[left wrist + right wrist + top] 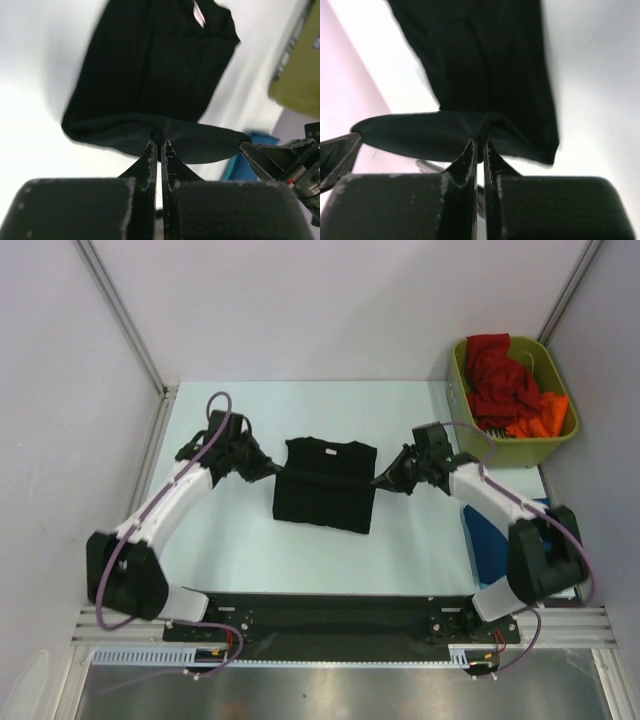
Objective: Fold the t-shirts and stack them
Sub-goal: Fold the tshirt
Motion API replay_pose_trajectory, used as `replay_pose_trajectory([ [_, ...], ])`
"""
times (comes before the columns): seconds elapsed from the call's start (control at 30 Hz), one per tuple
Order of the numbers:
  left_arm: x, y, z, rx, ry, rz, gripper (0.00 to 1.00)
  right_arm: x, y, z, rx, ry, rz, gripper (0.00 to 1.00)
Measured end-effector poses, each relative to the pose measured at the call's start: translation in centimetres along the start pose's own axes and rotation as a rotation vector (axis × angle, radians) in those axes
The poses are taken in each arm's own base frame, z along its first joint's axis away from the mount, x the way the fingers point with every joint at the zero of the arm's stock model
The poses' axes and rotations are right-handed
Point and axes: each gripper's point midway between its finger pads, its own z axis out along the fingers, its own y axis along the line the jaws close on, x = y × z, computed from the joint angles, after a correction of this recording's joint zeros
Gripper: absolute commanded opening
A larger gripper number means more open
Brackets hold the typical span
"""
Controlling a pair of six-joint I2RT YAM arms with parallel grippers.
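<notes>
A pale desk (pixel 250 550) sits between white wall panels. At its centre lies a black t-shirt (pixel 325 485), a fold raised across it. The left claw (pixel 272 468) and right claw (pixel 378 480) each pinch one end of that fold, with the jaws nearly closed on cloth. At far right an olive bin (pixel 560 445) holds a red t-shirt (pixel 500 375) and an orange t-shirt (pixel 545 415) — blue cloth (pixel 490 540) lies beside the right arm.

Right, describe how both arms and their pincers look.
Both arms match: the left arm and right arm have white link shells, black blocky joints and a purple cable looped alongside. The left pincer and right pincer each have two thin black tapered fingers, scuffed pale along their edges.
</notes>
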Motion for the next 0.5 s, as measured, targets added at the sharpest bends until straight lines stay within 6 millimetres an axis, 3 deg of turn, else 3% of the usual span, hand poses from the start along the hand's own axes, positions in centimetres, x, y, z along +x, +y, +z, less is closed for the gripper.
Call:
replay_pose_trajectory([
  [0.13, -2.2, 0.1, 3.3, -0.044, 0.012, 0.001, 0.0, -2.3, 0.0, 3.0, 0.021, 0.056, -0.023, 0.0],
  [0.33, -7.0, -2.3, 7.9, -0.012, 0.015, 0.013, 0.0, -6.8, 2.1, 4.7, -0.044, 0.051, -0.041, 0.0],
  [0.5, -8.7, -2.3, 11.7, -0.008, 0.05, 0.001, 0.0, -9.0, 2.1, 6.8, -0.061, 0.069, -0.022, 0.0],
])
